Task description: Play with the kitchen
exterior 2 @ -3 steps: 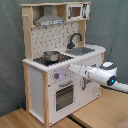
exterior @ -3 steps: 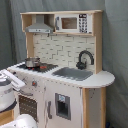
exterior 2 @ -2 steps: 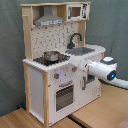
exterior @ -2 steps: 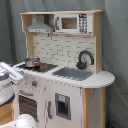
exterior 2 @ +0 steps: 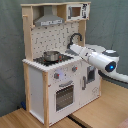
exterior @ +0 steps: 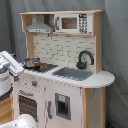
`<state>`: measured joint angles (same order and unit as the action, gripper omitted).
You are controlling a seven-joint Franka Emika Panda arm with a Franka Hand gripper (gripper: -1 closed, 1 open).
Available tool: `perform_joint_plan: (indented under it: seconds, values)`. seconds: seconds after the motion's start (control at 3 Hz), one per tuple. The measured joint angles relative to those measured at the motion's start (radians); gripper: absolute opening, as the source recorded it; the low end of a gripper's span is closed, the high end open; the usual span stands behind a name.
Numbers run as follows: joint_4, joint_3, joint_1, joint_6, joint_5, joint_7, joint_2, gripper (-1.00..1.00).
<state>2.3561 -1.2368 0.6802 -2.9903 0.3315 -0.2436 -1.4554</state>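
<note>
White panels and pale wood make up the kitchen (exterior: 60,75), which fills the middle of both exterior views and stands on a wooden floor (exterior 2: 30,119) before a grey curtain (exterior 2: 107,25). It is the largest thing here, from the oven door low in front up to the shelf on top.

Next in size is the robot arm (exterior 2: 100,57). A second ago, in the second exterior view, it hung lower, level with the counter edge at about 3 o'clock from the stove. Now it has risen almost straight up, its long white forearm slanting toward 10 o'clock over the counter. In the first exterior view only a white segment shows at the picture's 9 o'clock edge. I judge the arm is moving from the front panel to the worktop fittings, so the play is under way but nothing has been handled yet.

Under the top shelf sit the hood (exterior: 39,27) and, at its 3 o'clock, the microwave (exterior: 75,22). On the counter lie the grey sink (exterior: 72,73) and black faucet (exterior: 85,57).

Smaller again is the metal pot (exterior 2: 50,56) on the stove. The gripper (exterior 2: 71,48) lies at the pot's 2 o'clock, near the faucet; the jaws are parted.
</note>
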Motion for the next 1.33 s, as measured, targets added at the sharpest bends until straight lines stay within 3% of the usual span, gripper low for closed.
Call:
perform_joint_plan:
  seconds: [0.67,1.33]
  values:
    - [-0.091,-0.01,0.011,0.202,-0.081,0.005,0.043,1.0]
    - [-0.219,-0.016,0.049,0.34,-0.182,0.004,0.101,1.0]
